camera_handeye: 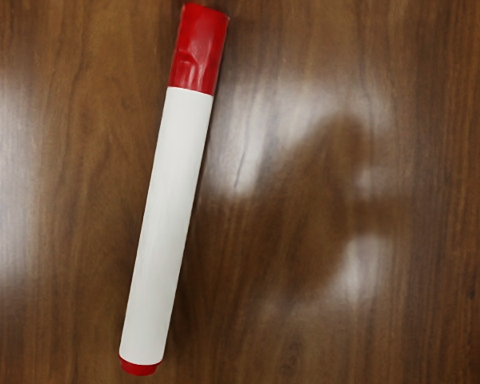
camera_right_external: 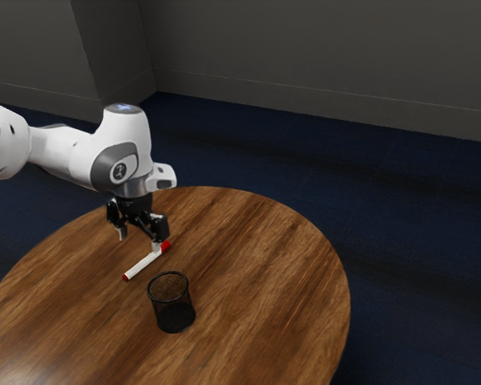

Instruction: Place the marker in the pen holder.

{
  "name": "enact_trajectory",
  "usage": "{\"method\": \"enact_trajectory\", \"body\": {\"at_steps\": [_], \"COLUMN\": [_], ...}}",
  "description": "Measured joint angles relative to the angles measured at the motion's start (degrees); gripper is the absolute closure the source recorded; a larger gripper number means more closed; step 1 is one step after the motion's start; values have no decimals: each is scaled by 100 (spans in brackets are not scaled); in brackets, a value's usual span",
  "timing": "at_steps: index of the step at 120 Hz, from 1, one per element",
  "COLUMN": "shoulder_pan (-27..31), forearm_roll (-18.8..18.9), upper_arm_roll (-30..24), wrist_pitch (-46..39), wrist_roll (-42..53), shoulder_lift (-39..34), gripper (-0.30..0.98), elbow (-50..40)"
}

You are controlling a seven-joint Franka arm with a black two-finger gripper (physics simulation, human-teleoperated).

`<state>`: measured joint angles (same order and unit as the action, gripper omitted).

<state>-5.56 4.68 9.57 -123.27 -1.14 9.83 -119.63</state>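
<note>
Clock directions are read on the exterior view, with 12 at its upper edge.

Tabletop: round, brown wood grain.

Robot arm: white, with grey joint covers; enters from between 9 and 10 o'clock, hand pointing down over the tabletop.

Jaws: black, standing wide apart, with hold of nothing. One finger is seen at the marker, near its capped end; whether the two touch cannot be told.

Pen holder: black mesh, round, upright on the tabletop, at 5 o'clock from the jaws and apart from them.

Marker: white barrel, lying on its side on the tabletop, outside the pen holder. Its middle lies between 5 and 6 o'clock from the jaws, close by. The red cap points to 2 o'clock, nearest the finger noted above; the small red end plug points to 8 o'clock. The pen holder is at 5 o'clock from the marker, near it.
</note>
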Motion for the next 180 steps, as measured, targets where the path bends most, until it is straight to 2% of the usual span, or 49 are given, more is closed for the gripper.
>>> {"method": "enact_trajectory", "body": {"at_steps": [22,48,83,105,136,180], "shoulder_pan": [-1,1,1,8,2,10], "forearm_roll": [8,18,-6,-59,-187,-210], "upper_arm_roll": [-2,64,135,209,215,216], "wrist_pitch": [-841,-1376,-1558,-1525,-1474,-1474], "wrist_roll": [377,742,1128,1296,1461,1601], "shoulder_lift": [463,821,1066,1397,1455,1497], "gripper": [0,0,0,1,24,42], "elbow": [129,108,140,508,569,578]}}
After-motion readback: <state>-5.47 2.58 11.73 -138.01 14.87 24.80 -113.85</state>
